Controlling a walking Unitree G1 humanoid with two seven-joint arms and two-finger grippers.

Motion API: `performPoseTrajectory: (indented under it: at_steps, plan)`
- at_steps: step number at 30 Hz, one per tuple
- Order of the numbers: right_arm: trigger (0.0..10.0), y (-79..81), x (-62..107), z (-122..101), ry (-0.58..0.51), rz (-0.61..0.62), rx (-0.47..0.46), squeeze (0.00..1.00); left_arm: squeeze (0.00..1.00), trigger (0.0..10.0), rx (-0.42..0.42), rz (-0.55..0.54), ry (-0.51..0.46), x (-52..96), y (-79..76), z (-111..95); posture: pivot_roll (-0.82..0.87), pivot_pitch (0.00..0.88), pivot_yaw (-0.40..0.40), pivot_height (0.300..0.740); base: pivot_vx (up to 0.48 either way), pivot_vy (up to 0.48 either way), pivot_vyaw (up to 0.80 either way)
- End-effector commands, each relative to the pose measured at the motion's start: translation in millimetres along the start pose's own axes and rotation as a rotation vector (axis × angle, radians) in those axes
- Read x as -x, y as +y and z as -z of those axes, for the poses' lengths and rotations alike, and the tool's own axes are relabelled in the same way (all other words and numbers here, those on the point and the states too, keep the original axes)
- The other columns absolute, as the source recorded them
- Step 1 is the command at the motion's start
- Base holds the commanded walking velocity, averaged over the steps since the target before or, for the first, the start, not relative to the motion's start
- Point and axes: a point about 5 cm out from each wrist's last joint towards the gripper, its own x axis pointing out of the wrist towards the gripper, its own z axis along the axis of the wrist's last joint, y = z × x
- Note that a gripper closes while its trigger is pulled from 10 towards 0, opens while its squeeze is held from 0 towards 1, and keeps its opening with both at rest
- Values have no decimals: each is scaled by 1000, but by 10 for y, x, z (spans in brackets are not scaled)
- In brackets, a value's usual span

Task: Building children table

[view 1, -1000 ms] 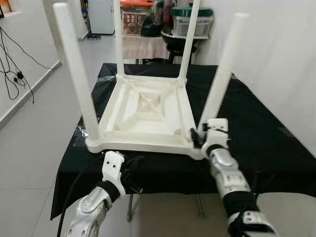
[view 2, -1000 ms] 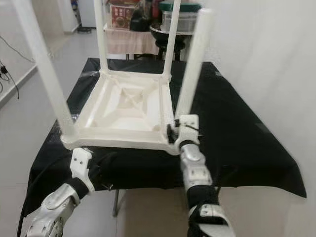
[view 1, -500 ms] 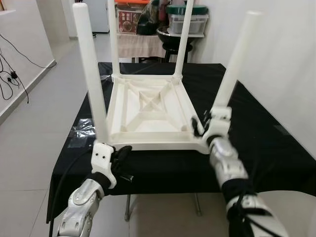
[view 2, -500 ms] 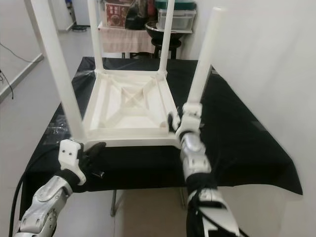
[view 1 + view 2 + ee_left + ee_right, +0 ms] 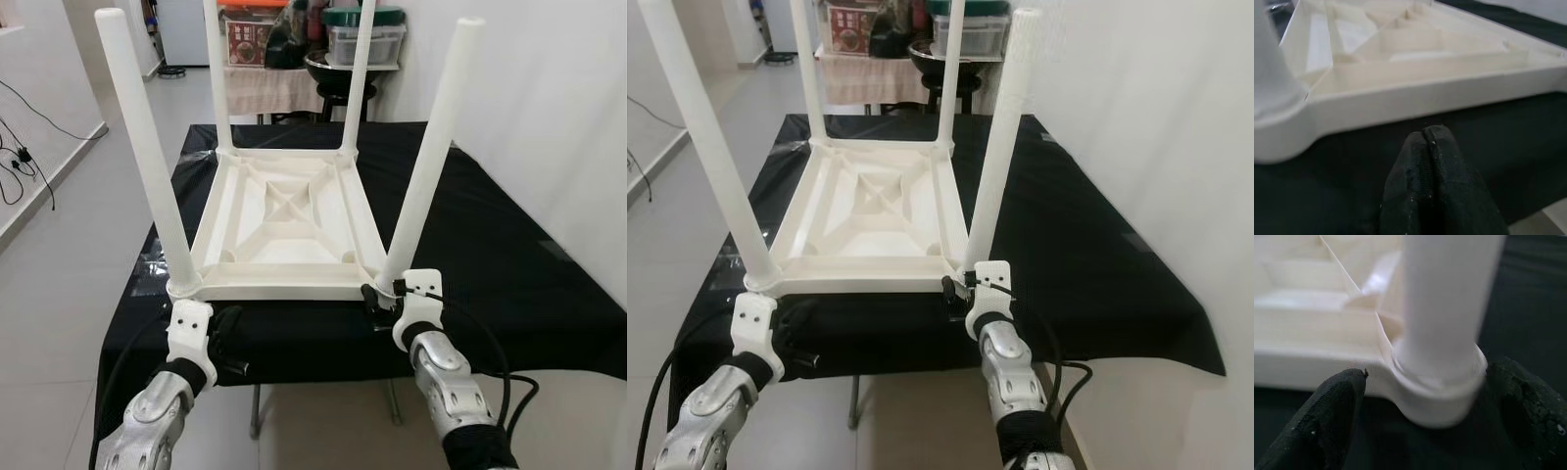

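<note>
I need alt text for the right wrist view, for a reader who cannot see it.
The right tool is open, its two black fingers on either side of the corner socket of an upturned white table, where a white leg stands on a black cloth.

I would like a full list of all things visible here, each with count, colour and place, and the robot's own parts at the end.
children table: one, white, upside down on the black cloth, four legs pointing up.
black cloth: one, covers the work table under the children table.
clear plastic wrap: one piece, on the cloth at its left edge.
storage boxes: several, mixed colours, on a far table behind.
cables: black, along the left wall and floor.
left gripper: one, black fingers shut, just before the table's near edge, by the near-left leg.
right gripper: one, black fingers open on either side of the near-right leg's socket.
</note>
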Motion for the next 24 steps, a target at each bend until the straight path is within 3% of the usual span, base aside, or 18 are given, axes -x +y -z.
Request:
performPoseTrajectory:
  at_steps: [1, 7, 10, 13, 15, 16, 18, 21, 24]
  plan:
    - [10000, -63, 50, 42, 26, 19, 7, 0, 0, 10000, -14, -11, 12, 80, 39, 27, -8, 0, -40, 740, 0, 0, 0]
    - [10000, -58, 121, 63, 22, 8, -16, 0, 0, 10000, -20, -71, 17, 201, 88, 64, 10, 0, -62, 740, 0, 0, 0]
    - [10000, 29, 252, 12, -31, -86, -63, 0, 0, 10000, -36, -110, 23, 307, 85, 82, 14, 0, -73, 740, 0, 0, 0]
    - [10000, 29, 252, 12, -31, -86, -63, 0, 0, 10000, -36, -110, 23, 307, 85, 82, 14, 0, -73, 740, 0, 0, 0]
    - [10000, 64, 343, -36, -67, -162, -69, 0, 0, 10000, -29, -124, 33, 355, 68, 103, 4, 0, -72, 740, 0, 0, 0]
    - [10000, 49, 465, -60, -85, -243, -22, 0, 0, 10000, -10, -124, 47, 432, 38, 128, -16, 0, -69, 740, 0, 0, 0]
    - [10000, 49, 465, -60, -85, -243, -22, 0, 0, 10000, -10, -124, 47, 432, 38, 128, -16, 0, -69, 740, 0, 0, 0]
    - [10000, -5, 810, -56, -89, -390, 112, 0, 0, 10000, -18, -122, 86, 666, -37, 159, -25, 0, -65, 740, 0, 0, 0]
    - [10000, -31, 989, -29, -87, -400, 150, 0, 0, 10000, -45, -145, 105, 801, -9, 126, -32, 0, -56, 740, 0, 0, 0]
